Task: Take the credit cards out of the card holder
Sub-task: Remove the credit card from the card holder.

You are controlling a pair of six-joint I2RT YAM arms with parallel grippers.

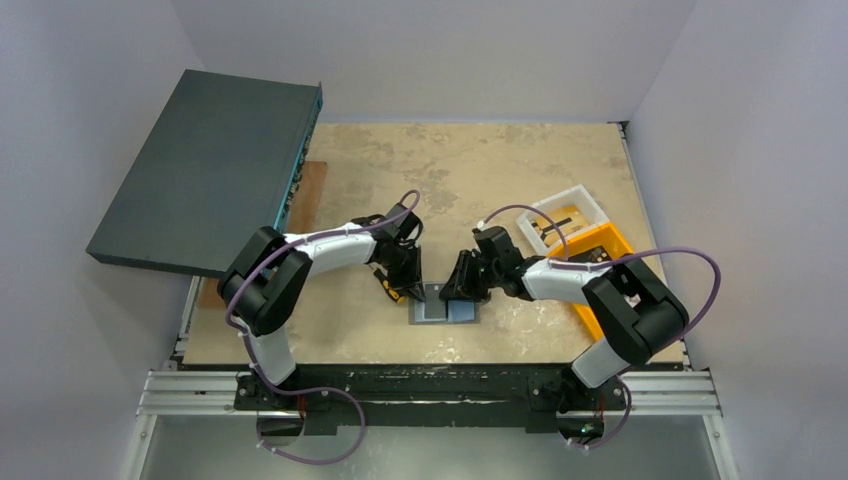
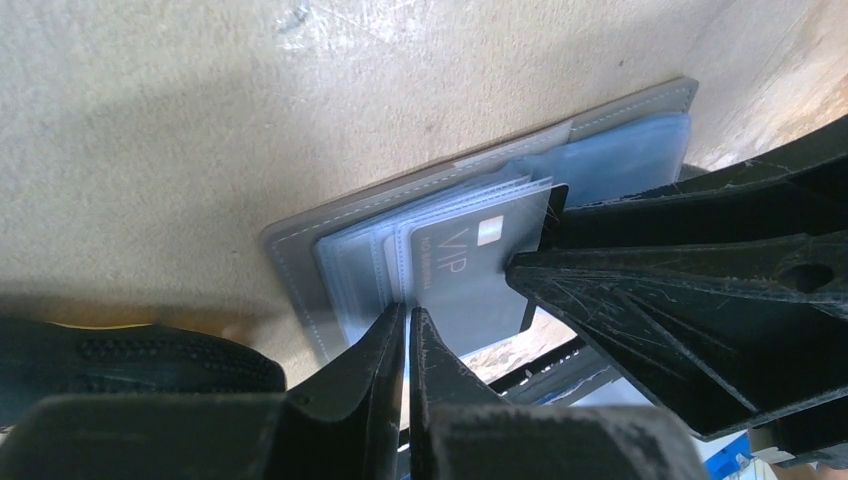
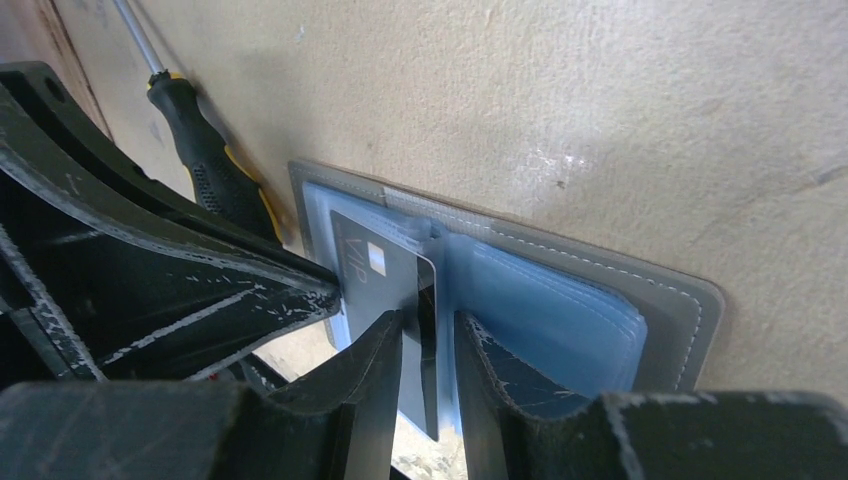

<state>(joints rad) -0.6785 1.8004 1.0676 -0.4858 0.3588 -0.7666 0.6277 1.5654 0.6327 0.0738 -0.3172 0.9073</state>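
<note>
Sliding the dark VIP card (image 3: 385,268) out of its sleeve looks to be the step in hand. The card holder (image 1: 446,312) lies open and flat on the table (image 1: 480,170), toward 6 o'clock of the tabletop in the overhead view, between the two arms, with its pale blue sleeves facing up.

The left gripper (image 1: 410,292) sits at the holder's 9 o'clock side. Its jaws are closed tip to tip and rest on the edge of the sleeve stack. Whether a sleeve is nipped between them cannot be told.

The right gripper (image 1: 463,290) comes in from 3 o'clock, its jaws narrowly apart and astride the card. The card stands partly raised near the fold. A gap shows beside it, so it does not look pinched yet.

To do this well, the right arm should close squarely on the card's free edge, with pads flat to both faces and no plastic sleeve caught along with it. The pull should follow the sleeve's own opening rather than go straight up, or the holder may lift and fold. The left arm's part is to pin the holder, pressing on cover or sleeve clear of the card's path.

A screwdriver (image 3: 205,160) lies just beside the holder on its 9 o'clock side. An orange bin (image 1: 600,255) stands out at 3 o'clock.
</note>
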